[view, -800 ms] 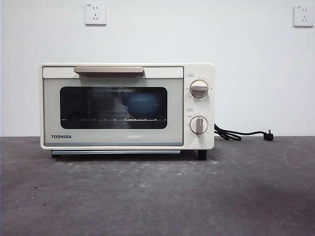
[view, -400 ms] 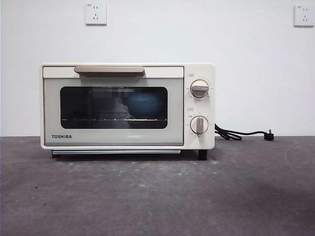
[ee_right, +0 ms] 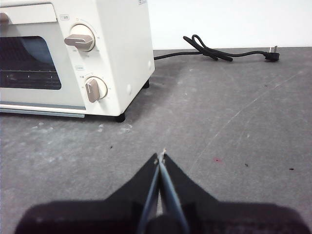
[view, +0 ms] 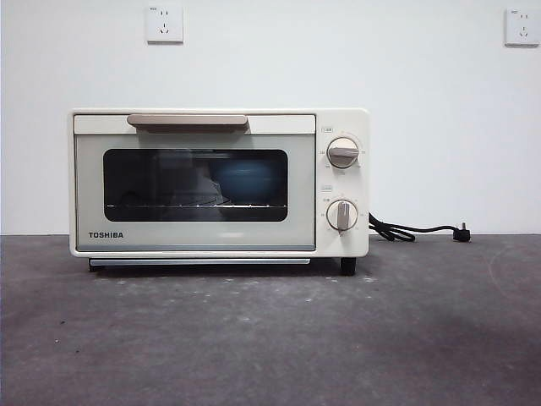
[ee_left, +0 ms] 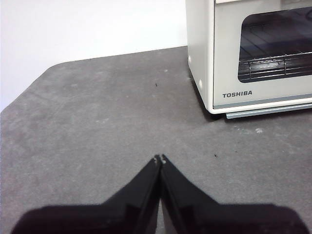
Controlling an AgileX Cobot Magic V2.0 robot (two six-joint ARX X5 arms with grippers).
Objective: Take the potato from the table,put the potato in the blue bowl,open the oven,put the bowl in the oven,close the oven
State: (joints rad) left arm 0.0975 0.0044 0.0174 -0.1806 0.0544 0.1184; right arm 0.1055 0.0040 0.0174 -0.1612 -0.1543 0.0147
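Oven (view: pixel 218 183) door closed on the table (view: pixel 270 338); blue bowl (view: pixel 245 182) visible inside through the window, potato not discernible; left gripper (ee_left: pixel 160 159) and right gripper (ee_right: pixel 160 157) fingers pressed together, empty, clear of oven; task looks complete.

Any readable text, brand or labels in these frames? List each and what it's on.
"TOSHIBA": lower corner of the oven door, in black; also legible in the left wrist view.
Small markings above and around the two knobs: too small to read.
Tiny print on the wall sockets: too blurred to read.
Nothing else carries text.
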